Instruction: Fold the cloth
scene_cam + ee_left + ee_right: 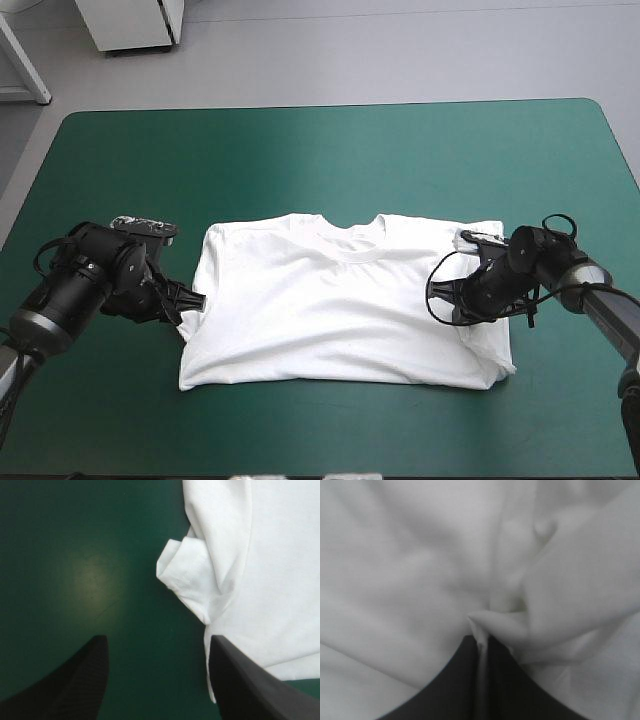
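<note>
T-shirt [340, 310] — flat, frame centre, long axis left-right; left gripper [158, 639] — jaws wide, tucked sleeve [182, 575] just ahead at shirt's left edge; right gripper [481, 640] pinching a fold, right edge.

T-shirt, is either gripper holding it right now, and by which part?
The right gripper is shut on a pinched fold of the T-shirt near that side's sleeve. The left gripper stands open at the opposite edge, holding nothing.

The high camera is looking down across the table [320, 150]; both wrist cameras are viewing the T-shirt [340, 300] close up.
</note>
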